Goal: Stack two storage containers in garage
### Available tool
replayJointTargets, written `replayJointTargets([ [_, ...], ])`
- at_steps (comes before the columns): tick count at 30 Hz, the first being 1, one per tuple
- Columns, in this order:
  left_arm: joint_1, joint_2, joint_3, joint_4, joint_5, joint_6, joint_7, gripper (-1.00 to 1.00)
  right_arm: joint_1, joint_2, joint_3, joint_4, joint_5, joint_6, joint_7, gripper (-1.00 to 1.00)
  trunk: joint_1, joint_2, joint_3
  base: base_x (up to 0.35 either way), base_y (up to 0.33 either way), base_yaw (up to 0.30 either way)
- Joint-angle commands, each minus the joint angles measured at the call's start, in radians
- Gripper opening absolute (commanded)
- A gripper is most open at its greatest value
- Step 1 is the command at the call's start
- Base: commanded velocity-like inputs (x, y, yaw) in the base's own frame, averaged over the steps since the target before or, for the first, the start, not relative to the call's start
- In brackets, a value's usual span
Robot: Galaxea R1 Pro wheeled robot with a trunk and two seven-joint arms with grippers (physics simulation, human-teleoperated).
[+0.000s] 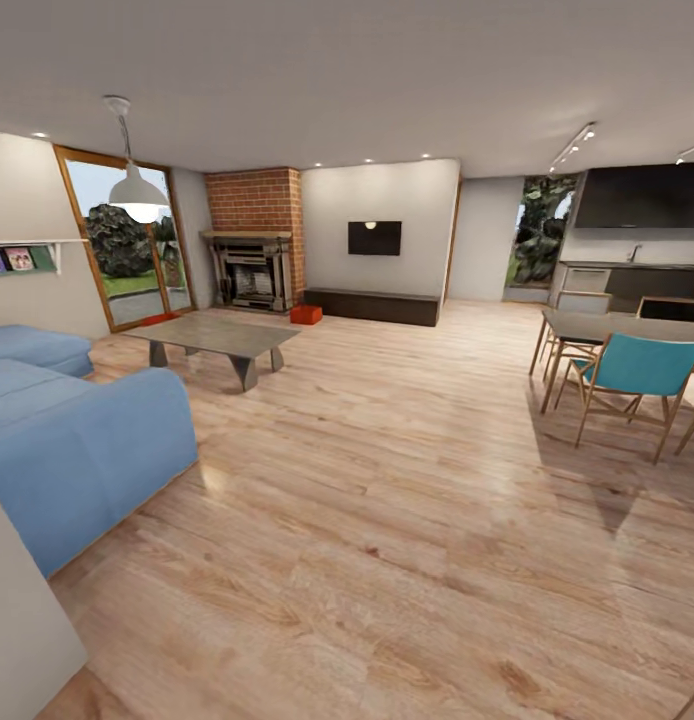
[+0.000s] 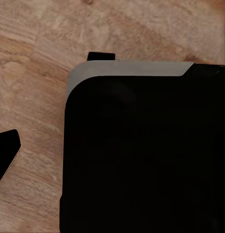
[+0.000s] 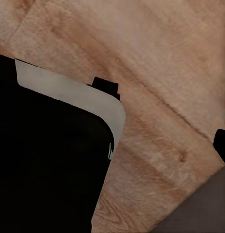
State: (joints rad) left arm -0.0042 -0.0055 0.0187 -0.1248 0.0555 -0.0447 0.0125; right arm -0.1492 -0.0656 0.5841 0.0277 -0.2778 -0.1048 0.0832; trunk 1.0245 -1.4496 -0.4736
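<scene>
An orange-red storage container (image 1: 306, 314) sits on the wood-plank floor of the living room, just right of the brick fireplace (image 1: 253, 240) and far ahead of me. A low red shape (image 1: 158, 319) lies by the glass doors; it is too small to tell what it is. In the left wrist view, one dark fingertip (image 2: 6, 156) of my left gripper (image 2: 112, 159) stands at the picture's edge. The other is lost against my black base (image 2: 141, 155). My right gripper (image 3: 112, 145) likewise shows one fingertip (image 3: 222, 144) at the edge. Both hang empty over the planks.
A blue sofa (image 1: 67, 430) fills the near left, with a grey coffee table (image 1: 215, 336) beyond it. At the right stand a dining table (image 1: 627, 328) and a teal chair (image 1: 637, 372). A dark low cabinet (image 1: 372, 305) runs along the far wall. Open floor lies between.
</scene>
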Motion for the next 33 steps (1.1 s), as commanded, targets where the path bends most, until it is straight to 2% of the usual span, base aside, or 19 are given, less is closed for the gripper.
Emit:
replayJointTargets([
  [1,0.000,0.000,0.001,0.000,0.006,-0.003,0.001,1.00,-0.001,0.000,0.008,0.003,-0.011,-0.006,0.006,1.00,0.001,0.000,-0.001,0.321,0.000,0.000],
  [9,0.000,-0.001,0.001,0.000,0.006,-0.004,0.001,1.00,-0.001,0.000,0.018,0.003,-0.007,-0.007,0.004,1.00,0.001,0.000,-0.001,0.321,0.000,0.000],
  [16,0.000,0.000,0.001,0.000,0.006,-0.004,0.001,1.00,-0.001,0.011,0.017,0.003,-0.008,-0.007,0.004,1.00,0.001,0.000,-0.001,0.321,0.000,0.000],
  [33,0.000,-0.001,0.000,0.000,0.004,-0.006,0.001,1.00,-0.001,0.010,0.019,0.003,-0.006,-0.007,0.004,1.00,0.001,0.000,-0.001,0.321,0.000,0.000],
])
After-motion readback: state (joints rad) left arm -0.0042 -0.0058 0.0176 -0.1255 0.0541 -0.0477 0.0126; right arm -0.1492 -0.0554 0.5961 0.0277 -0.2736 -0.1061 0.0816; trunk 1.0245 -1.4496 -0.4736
